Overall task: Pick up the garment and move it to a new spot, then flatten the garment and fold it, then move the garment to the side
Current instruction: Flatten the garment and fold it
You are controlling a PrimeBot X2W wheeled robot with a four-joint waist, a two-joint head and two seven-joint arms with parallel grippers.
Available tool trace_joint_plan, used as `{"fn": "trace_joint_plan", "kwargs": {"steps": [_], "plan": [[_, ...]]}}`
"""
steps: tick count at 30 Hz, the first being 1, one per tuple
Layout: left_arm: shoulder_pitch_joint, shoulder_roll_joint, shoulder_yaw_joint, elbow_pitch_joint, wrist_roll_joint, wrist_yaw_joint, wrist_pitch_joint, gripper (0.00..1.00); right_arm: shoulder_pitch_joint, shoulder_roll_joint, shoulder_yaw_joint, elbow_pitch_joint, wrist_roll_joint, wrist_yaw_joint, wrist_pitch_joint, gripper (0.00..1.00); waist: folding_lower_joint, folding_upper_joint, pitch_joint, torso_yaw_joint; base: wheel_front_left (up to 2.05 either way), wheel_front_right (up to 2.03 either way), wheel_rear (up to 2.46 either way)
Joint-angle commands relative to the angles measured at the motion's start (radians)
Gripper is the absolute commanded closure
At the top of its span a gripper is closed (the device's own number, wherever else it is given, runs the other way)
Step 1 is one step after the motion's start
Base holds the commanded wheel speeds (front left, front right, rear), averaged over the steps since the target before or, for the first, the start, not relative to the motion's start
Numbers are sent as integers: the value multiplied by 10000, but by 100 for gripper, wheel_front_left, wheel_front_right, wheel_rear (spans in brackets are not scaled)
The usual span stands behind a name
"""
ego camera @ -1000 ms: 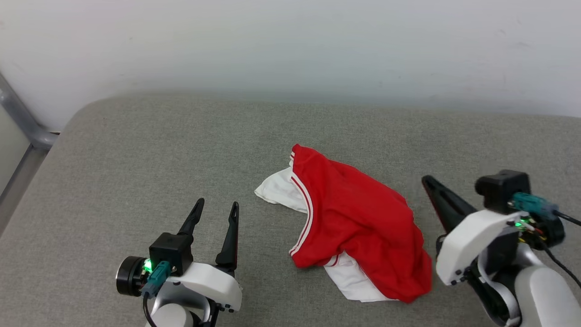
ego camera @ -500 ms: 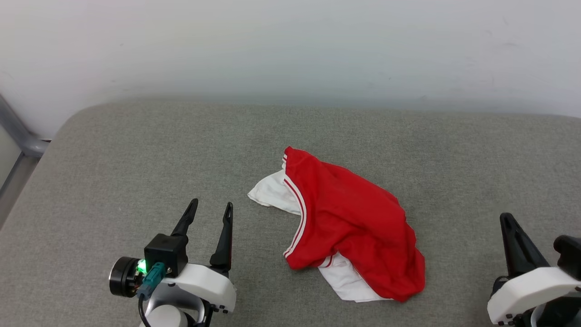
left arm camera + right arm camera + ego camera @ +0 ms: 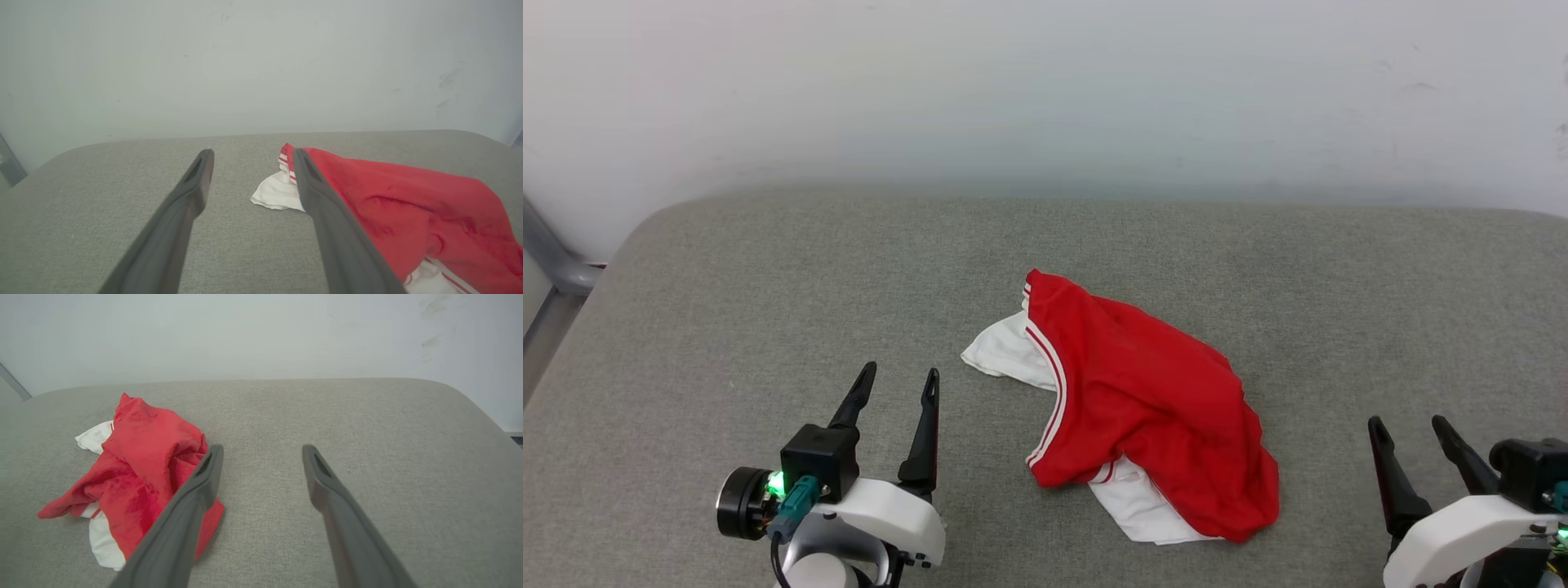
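Observation:
The garment is a bright red shirt with white sleeves and striped trim, lying crumpled in a heap near the middle of the grey padded surface. It also appears in the left wrist view as the garment and in the right wrist view as the garment. My left gripper stands open to the left of it, empty, apart from the cloth. My right gripper stands open at the lower right, empty, well clear of the shirt's right edge.
A pale wall rises behind the padded surface. A grey metal bar runs past the surface's far left corner. The surface's rounded right corner lies beyond my right gripper.
My right gripper has drawn back from the garment toward the lower right and has opened. The left gripper has stayed put. The camera has shifted slightly.

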Motion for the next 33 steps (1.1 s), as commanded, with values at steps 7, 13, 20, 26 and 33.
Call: {"fn": "trace_joint_plan", "kwargs": {"steps": [7,13,20,26,33], "plan": [[-89,40,-80,-40,-36,42,7,0,-188,-326,707,-22,643,-7,1712,0,0,-1,203,135,0,0,0],[-233,-37,-120,-36,-24,65,-21,0,-587,-1309,2302,-234,1441,-5,3912,0,0,-1,479,331,0,0,0],[-481,-168,-150,103,-83,-42,-58,0,-1322,-2145,4114,170,2117,-5,5120,0,0,-1,790,699,0,0,0],[-604,-250,-124,203,-90,-77,-88,0,-1926,-2371,4802,1219,2024,-7,5145,0,0,-1,1024,974,0,0,0],[-687,-349,-91,346,-31,-152,-116,0,-2509,-2409,4825,2011,1988,-7,4930,100,0,-1,1102,1130,0,0,0]]}}
